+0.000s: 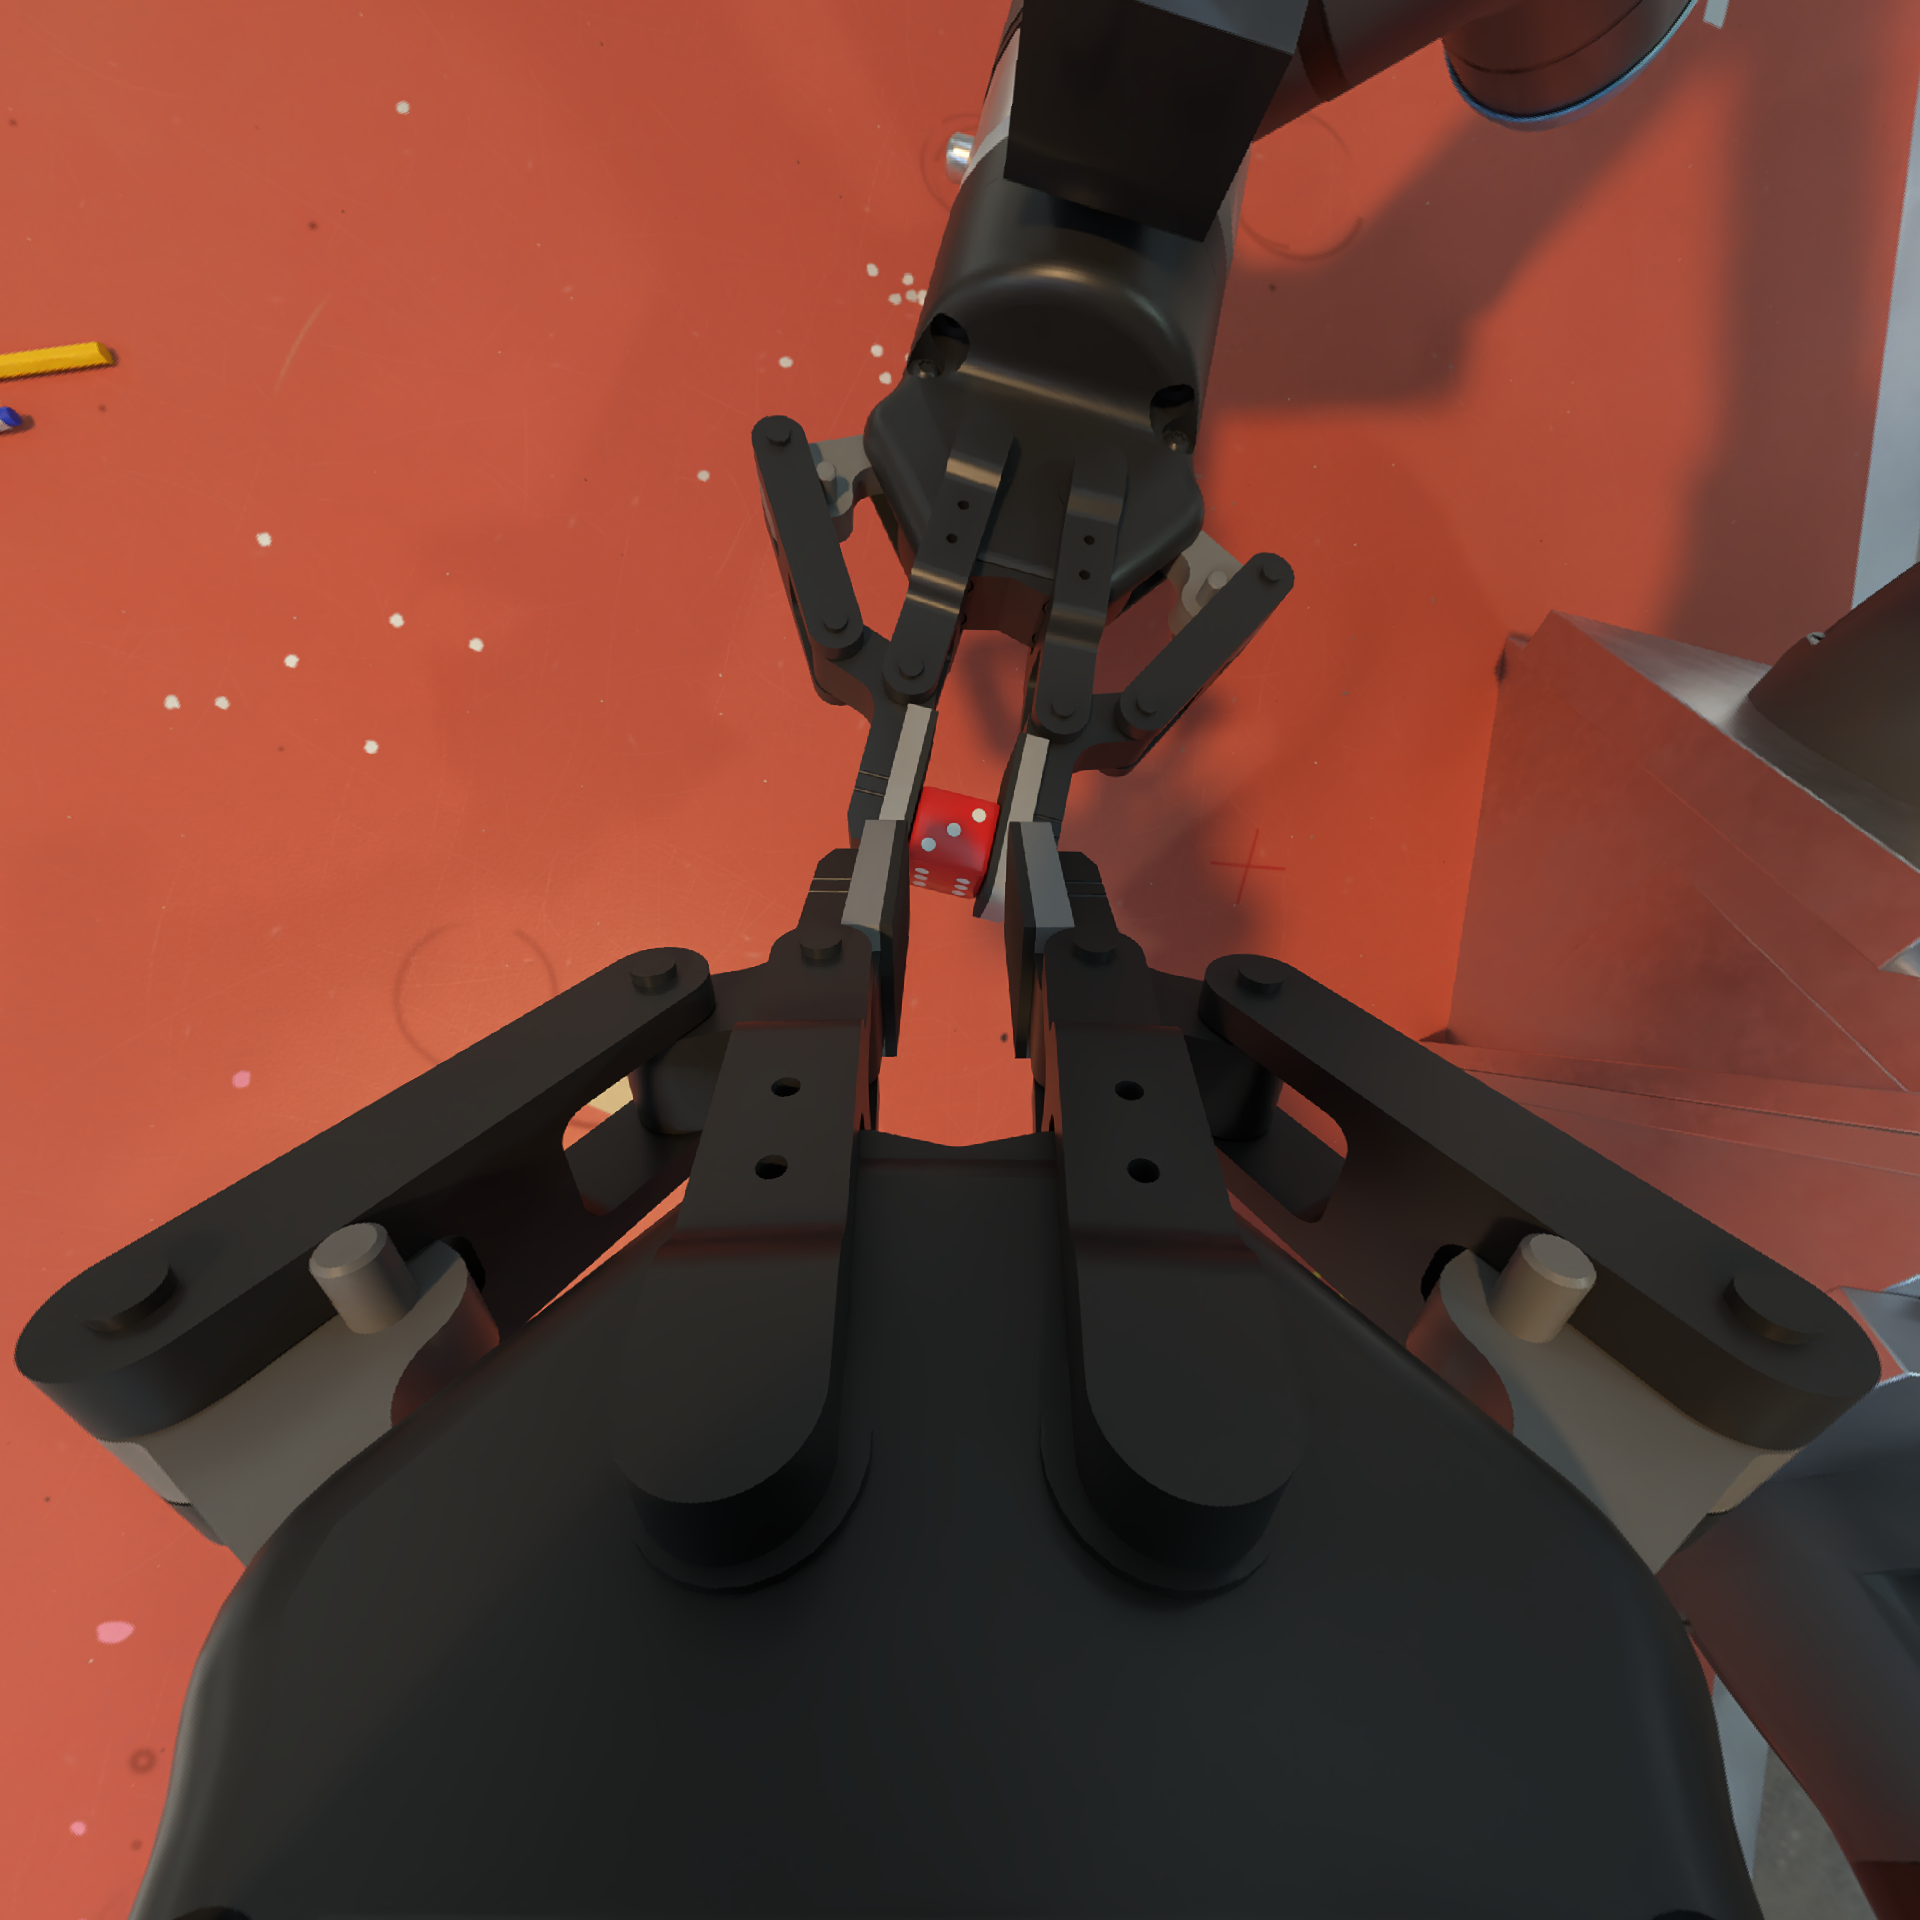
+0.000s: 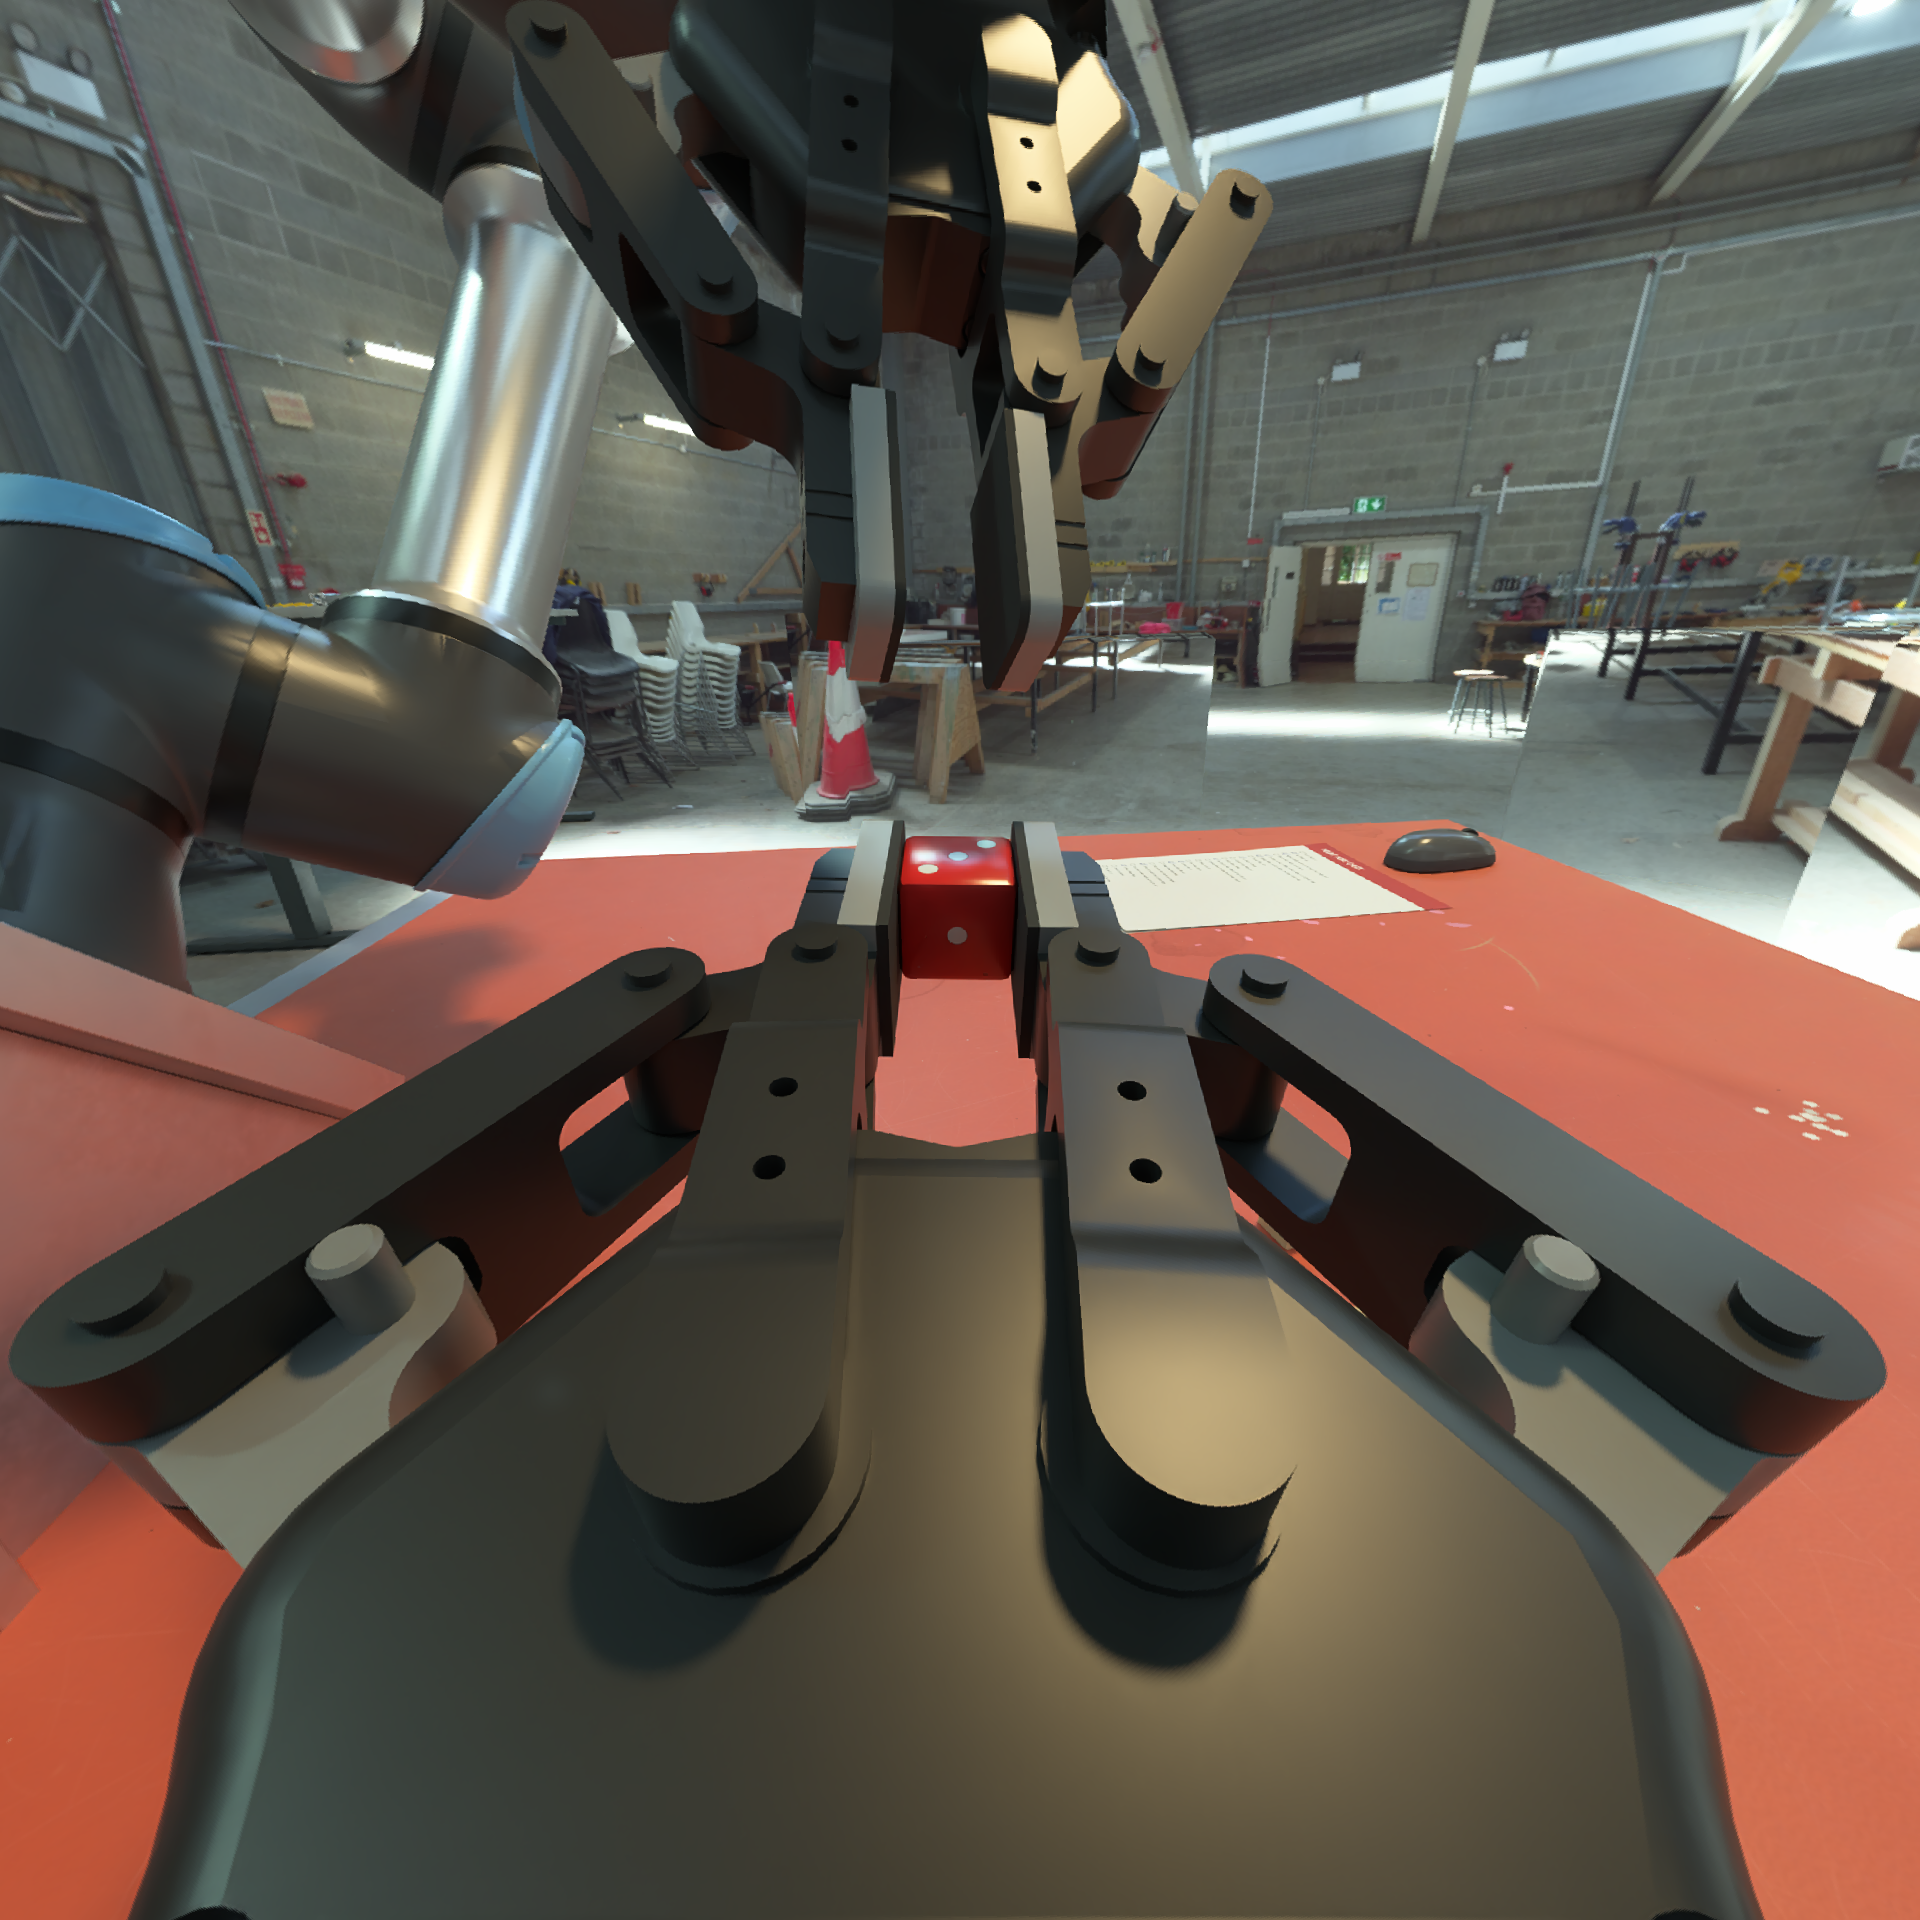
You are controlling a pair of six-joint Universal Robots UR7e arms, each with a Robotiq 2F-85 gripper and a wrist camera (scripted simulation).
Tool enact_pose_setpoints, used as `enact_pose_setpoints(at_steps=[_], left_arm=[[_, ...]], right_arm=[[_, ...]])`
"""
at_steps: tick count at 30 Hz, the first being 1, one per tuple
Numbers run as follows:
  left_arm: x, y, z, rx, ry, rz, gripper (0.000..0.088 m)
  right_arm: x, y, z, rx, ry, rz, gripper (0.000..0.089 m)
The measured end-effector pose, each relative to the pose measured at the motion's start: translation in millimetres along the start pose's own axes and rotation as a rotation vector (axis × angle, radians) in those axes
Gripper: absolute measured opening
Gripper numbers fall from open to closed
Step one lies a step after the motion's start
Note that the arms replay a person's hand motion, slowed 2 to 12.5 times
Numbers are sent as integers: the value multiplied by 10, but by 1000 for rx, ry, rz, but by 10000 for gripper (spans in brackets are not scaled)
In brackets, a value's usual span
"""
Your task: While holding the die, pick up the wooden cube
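The red die [image 2: 956, 904] with white pips sits between the pads of my right gripper [image 2: 956, 873], which is shut on it and holds it above the red table [image 2: 1351, 1091]. My left gripper [image 1: 961, 878] points down right above the die [image 1: 951, 836]. Its fingers stand about a die's width apart with nothing between them. In the right wrist view it [image 2: 940, 670] hangs just over the die without touching it. The wooden cube is not clearly in view. A small tan patch [image 1: 608, 1103] shows through the left gripper's linkage, and I cannot tell what it is.
A yellow stick [image 1: 57, 358] and a small blue object [image 1: 8, 419] lie at the far left. A metal base block [image 1: 1662, 883] stands at the right. A paper sheet [image 2: 1247, 883] and a black mouse [image 2: 1439, 852] lie at the table's far edge. The left arm [image 2: 488, 416] rises at the left.
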State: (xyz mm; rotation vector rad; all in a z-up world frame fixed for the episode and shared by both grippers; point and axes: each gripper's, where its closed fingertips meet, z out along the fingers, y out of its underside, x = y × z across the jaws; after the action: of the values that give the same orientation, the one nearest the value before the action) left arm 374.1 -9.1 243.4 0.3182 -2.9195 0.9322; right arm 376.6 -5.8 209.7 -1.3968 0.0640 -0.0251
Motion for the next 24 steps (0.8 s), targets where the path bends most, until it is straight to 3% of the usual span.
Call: enact_pose_setpoints(at_steps=[24], left_arm=[[11, 61, 33, -24, -18, 21, 170]], right_arm=[[-33, 70, 42, -60, 1, -25, 180]])
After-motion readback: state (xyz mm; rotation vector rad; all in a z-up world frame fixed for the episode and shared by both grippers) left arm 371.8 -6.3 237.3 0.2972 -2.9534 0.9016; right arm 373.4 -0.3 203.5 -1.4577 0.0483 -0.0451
